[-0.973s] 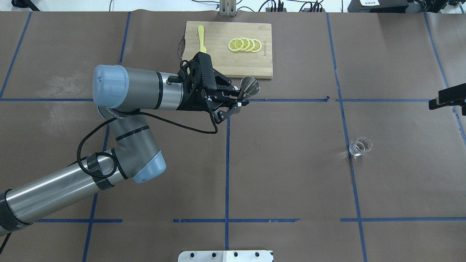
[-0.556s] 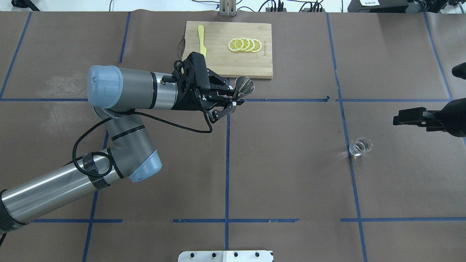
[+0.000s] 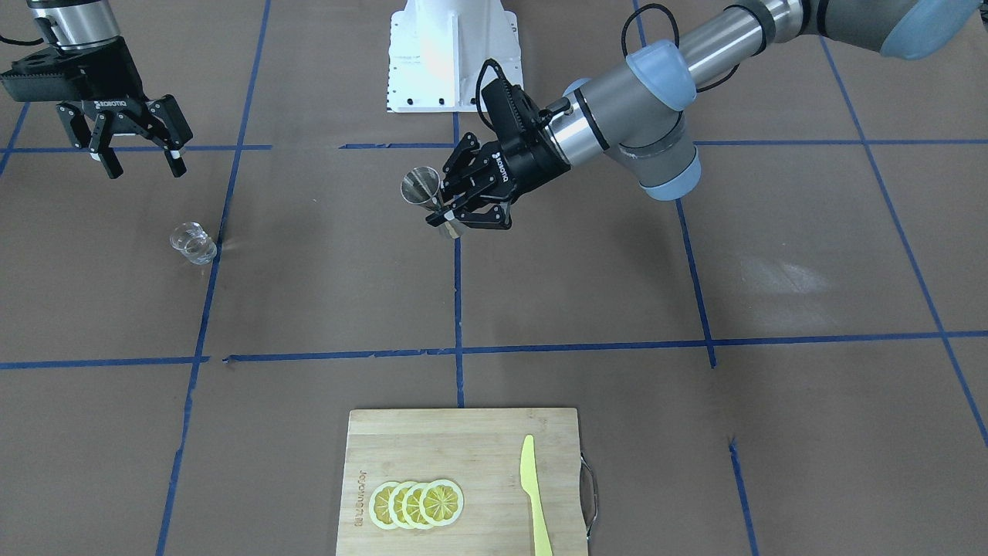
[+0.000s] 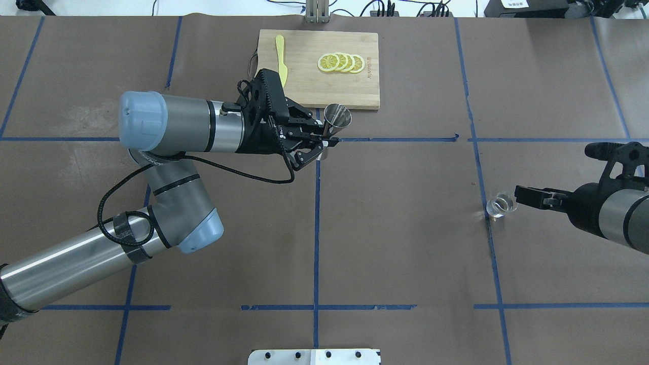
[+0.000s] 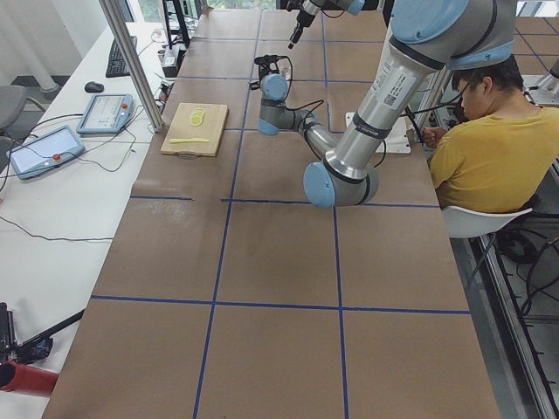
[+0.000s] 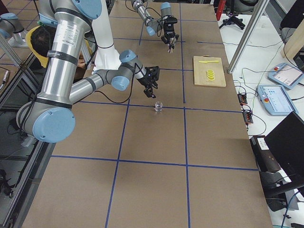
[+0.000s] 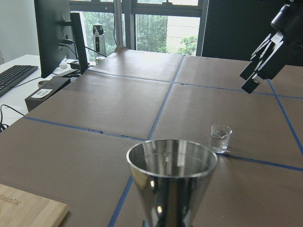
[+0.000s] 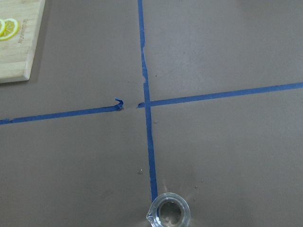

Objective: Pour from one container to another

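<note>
**Right end effector**: fingers spread wide and holding nothing. It is poised above the surface, just beside the glass and not yet around it.

**Glass:** upright on the surface, on a blue tape line on the robot's right. Its contents are too faint to tell.

**Left end effector**: closed on the jigger at its narrow waist, mouth up. It sits near mid-surface, well apart from the glass.

**Step in hand (judged):** the reach for the glass, with the jigger already held ready to receive.

**Next move (judged):** lower the open fingers around the glass and close gently on its rounded wall. Then lift it, carry it to the jigger and tip it over the wide mouth.

**Room:** the stretch between glass and jigger shows only tape. The board, with lemon slices and a knife, lies just beyond the jigger, toward the far edge. Any carrying is best kept on the near side of it.
</note>
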Controlling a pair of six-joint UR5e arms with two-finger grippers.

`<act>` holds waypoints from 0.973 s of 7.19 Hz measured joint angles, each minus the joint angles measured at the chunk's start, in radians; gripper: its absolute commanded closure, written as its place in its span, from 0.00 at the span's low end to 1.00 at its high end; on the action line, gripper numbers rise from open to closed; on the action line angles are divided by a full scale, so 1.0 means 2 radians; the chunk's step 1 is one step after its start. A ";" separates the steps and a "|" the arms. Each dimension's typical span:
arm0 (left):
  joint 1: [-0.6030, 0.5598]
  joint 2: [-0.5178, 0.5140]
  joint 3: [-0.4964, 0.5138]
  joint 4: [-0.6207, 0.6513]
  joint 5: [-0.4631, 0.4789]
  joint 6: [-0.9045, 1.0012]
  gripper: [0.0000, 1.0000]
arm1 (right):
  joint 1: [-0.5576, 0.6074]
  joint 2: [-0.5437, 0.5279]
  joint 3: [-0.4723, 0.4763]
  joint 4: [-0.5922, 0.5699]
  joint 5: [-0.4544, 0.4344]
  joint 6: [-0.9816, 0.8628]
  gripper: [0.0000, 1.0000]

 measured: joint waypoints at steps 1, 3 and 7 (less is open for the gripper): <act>0.000 0.007 0.000 -0.025 -0.001 -0.007 1.00 | -0.032 -0.002 0.000 0.004 -0.045 0.018 0.00; 0.002 0.017 0.001 -0.076 0.001 -0.010 1.00 | -0.066 -0.003 -0.004 0.007 -0.092 0.037 0.00; 0.003 0.021 0.005 -0.094 0.004 -0.010 1.00 | -0.115 -0.001 -0.093 0.089 -0.216 0.047 0.00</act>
